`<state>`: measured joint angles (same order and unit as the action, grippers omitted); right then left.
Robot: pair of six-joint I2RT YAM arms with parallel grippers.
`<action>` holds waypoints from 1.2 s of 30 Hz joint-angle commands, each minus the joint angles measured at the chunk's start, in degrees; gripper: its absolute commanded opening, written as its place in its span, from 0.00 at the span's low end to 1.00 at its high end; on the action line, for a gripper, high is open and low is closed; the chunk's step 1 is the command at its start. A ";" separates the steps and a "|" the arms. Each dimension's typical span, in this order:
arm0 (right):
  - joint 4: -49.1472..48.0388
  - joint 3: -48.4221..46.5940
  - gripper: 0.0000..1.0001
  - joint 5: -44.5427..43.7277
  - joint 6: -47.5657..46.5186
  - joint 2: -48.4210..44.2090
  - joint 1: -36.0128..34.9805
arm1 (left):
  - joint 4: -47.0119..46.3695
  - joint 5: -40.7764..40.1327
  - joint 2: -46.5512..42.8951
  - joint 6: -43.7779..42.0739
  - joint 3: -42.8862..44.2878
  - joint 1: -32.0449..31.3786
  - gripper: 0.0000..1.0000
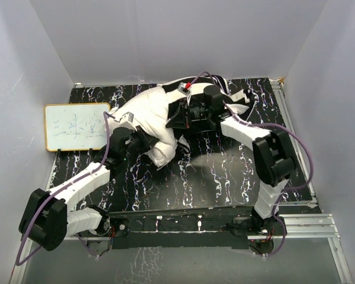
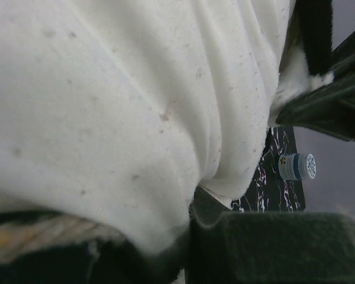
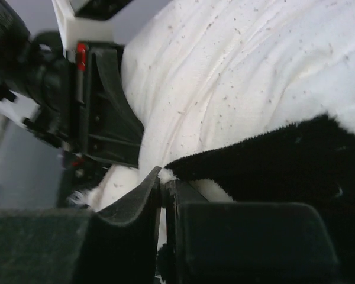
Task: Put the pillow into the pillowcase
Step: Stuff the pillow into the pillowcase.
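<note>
Left claw (image 1: 143,138) pinches the pillow (image 1: 157,115) at its 5 o'clock end, while the farther right claw (image 1: 184,118) clamps the pillowcase (image 3: 272,160) edge, which lies at 2 o'clock.

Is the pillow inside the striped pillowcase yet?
Mostly out. From above, the pillow lies bare, with the pillowcase bunched only at its far end. Whether that end is inside, cannot tell.
</note>
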<state>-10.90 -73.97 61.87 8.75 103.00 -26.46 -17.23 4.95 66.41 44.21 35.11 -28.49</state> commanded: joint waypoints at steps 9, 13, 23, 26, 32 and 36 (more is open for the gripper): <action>-1.48 -9.82 0.08 6.72 11.58 1.82 -4.97 | -11.63 4.59 -3.46 -2.17 -2.14 -2.31 0.00; 23.18 1.48 0.08 -7.65 -23.52 -7.26 -6.64 | -8.83 9.05 -4.24 -5.90 -3.77 -2.33 0.00; 47.88 14.66 0.29 -12.87 -56.68 -18.30 -2.02 | 23.11 9.67 -8.12 -19.88 2.82 -2.22 0.68; 51.97 12.59 0.40 -11.75 -60.14 -19.70 0.27 | 38.01 5.47 -13.72 -23.08 9.76 -2.23 0.87; 67.04 -5.94 0.57 -7.05 -66.72 -17.72 3.53 | 54.99 -0.77 -14.54 -26.12 25.88 -2.18 0.91; 69.75 -18.64 0.66 -6.96 -63.69 -14.80 4.74 | 55.09 -6.36 -8.23 -28.09 34.10 -2.03 0.97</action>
<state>53.25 -81.23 51.11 -54.11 86.61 -22.90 31.99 5.26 53.04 19.81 62.61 -30.50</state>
